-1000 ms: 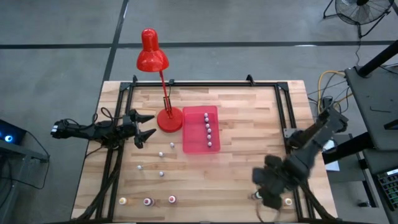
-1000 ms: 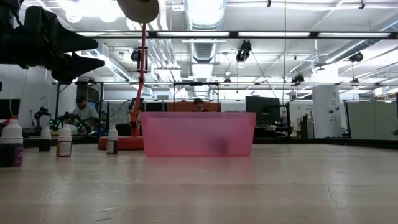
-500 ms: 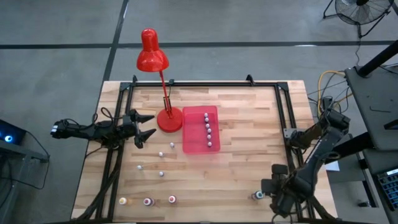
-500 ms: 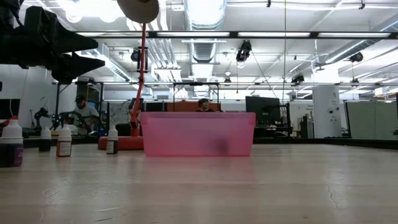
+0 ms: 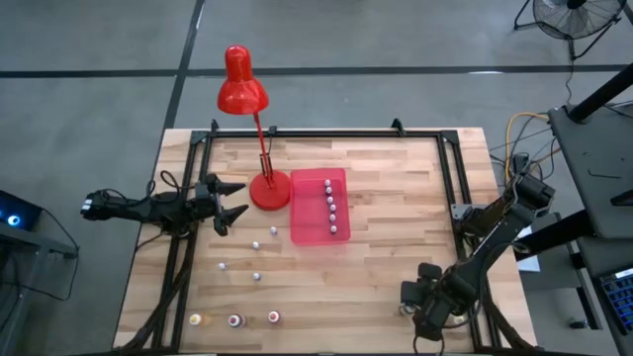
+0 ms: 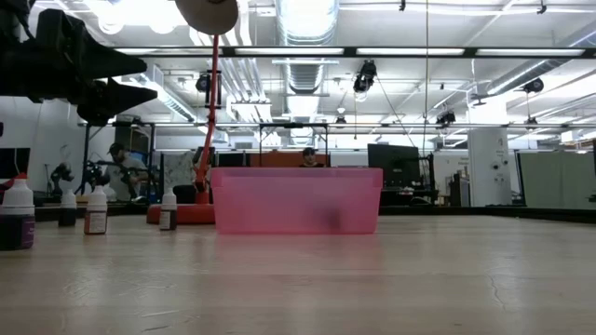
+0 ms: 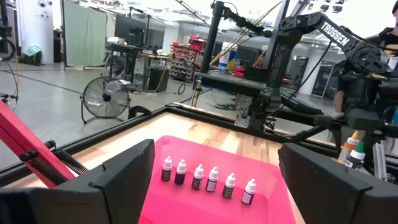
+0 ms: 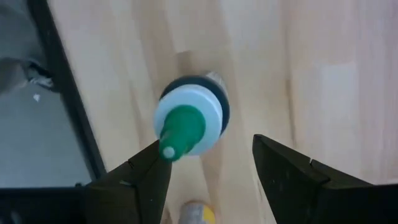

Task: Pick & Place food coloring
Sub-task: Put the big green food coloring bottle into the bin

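Sitting near the table's [image 5: 386, 198] back-center is a red lamp [image 5: 259, 148] — its base just beside the pink tray [image 5: 318, 229], on the tray's left. Nothing stands between the right gripper [image 5: 420, 309] and its bottle. A black frame runs along the table's sides and back edge.

Tray holds six small food coloring bottles [image 7: 207, 179] in a row, all upright, dark bodies with white caps. Loose bottles on the wood left of the tray: a scattered few [image 5: 256, 244] mid-table, plus three in a row [image 5: 234, 320] at the front-left edge. In the low view four of them stand upright at left [image 6: 91, 210], in front of the lamp base.

Right arm reaches from the right side, folded down to the front-right corner, gripper pointing down at the table. Its wrist view looks straight down on a green-tipped bottle [image 8: 186, 122] standing upright below and just ahead of the fingertips [image 8: 135, 180] — jaws part open, still above it, so not clamped. Another yellow-capped bottle [image 8: 198, 213] sits just beside it, mostly hidden.

Left arm waits at the table's left edge, raised above the surface, left gripper [image 5: 229, 201] spread wide and holding nothing, aimed toward the tray.
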